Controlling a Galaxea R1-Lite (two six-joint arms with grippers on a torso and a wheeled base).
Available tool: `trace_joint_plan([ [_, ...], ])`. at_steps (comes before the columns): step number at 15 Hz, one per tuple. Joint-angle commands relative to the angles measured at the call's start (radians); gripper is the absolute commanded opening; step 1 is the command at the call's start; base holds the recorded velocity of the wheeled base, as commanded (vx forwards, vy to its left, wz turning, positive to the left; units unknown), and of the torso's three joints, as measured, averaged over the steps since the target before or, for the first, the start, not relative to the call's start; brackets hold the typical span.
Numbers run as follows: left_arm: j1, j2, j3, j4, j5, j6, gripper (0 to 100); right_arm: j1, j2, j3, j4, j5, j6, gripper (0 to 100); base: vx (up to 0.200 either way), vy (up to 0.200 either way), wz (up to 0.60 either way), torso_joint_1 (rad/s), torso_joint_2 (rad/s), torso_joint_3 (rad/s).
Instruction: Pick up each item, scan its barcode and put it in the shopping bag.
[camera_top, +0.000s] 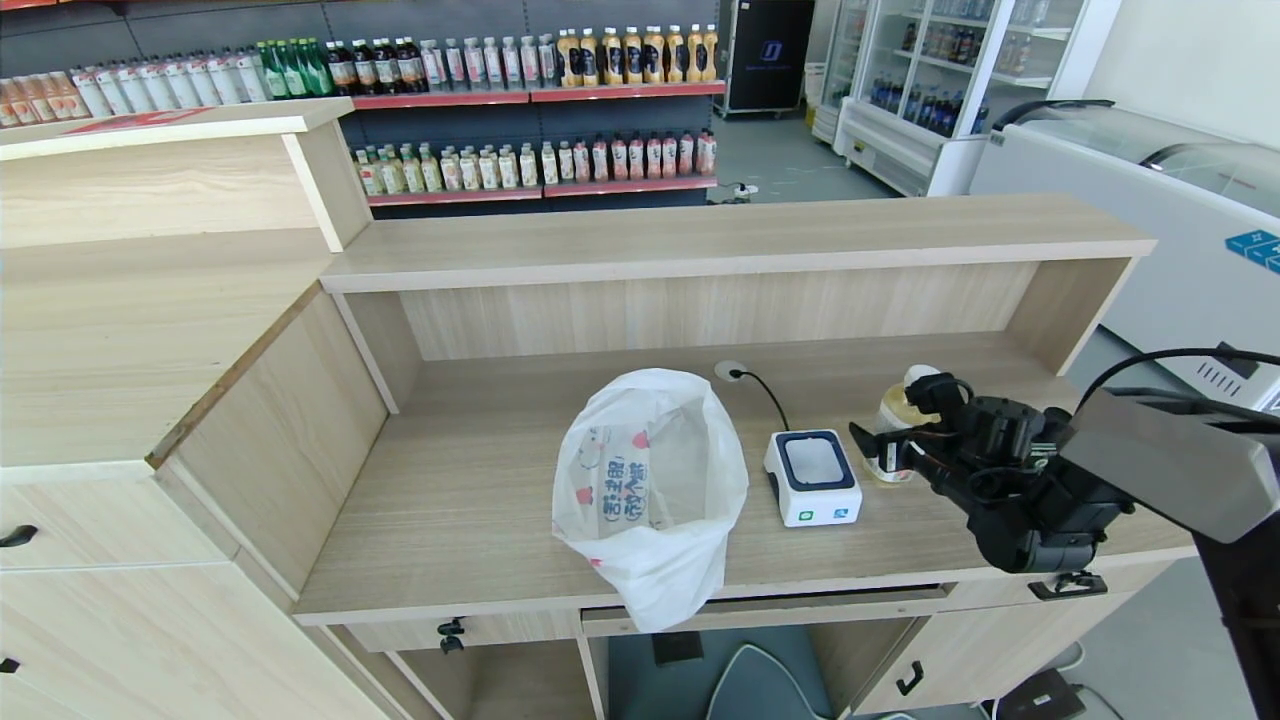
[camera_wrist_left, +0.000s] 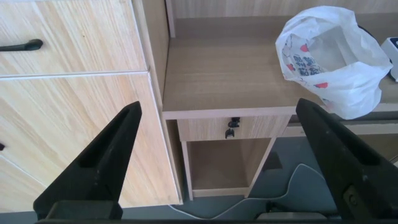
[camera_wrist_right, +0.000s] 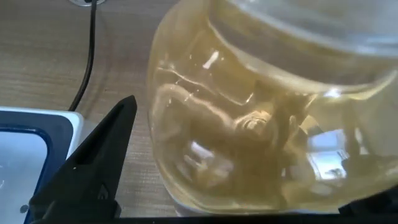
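Bottle (camera_top: 888, 412), clear, yellowish, white-capped

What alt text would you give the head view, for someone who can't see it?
A black tool on the robot's right arm straddles a yellowish bottle standing on a wooden shop counter. To its left sit a white scanner and an open shopping bag.

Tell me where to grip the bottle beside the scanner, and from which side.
Grip the bottle around its rounded body, below the white cap, coming in level from the robot's right, clear of the scanner. It stands upright, and the open right gripper straddles it there.
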Motion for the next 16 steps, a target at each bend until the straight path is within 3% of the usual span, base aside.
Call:
trace_joint_plan([
  [1,0.000,0.000,0.000,0.000,-0.001,0.001,100,0.000,0.014,-0.051,0.022,0.005,-0.008,0,0.000,0.000,0.00,0.000,0.00,0.000],
  [7,0.000,0.000,0.000,0.000,-0.001,0.001,100,-0.004,0.011,-0.076,0.043,0.005,-0.038,0,0.000,0.000,0.00,0.000,0.00,0.000],
  [12,0.000,0.000,0.000,0.000,0.001,-0.001,100,-0.006,-0.053,-0.019,0.046,0.023,-0.031,0,0.000,0.000,0.00,0.000,0.00,0.000],
  [14,0.000,0.000,0.000,0.000,-0.001,-0.001,100,-0.021,-0.216,0.026,0.157,0.045,0.054,0,0.000,0.000,0.00,0.000,0.00,0.000],
  [16,0.000,0.000,0.000,0.000,0.001,0.001,100,-0.040,-0.466,0.162,0.253,0.112,0.215,0,0.000,0.000,0.00,0.000,0.00,0.000],
])
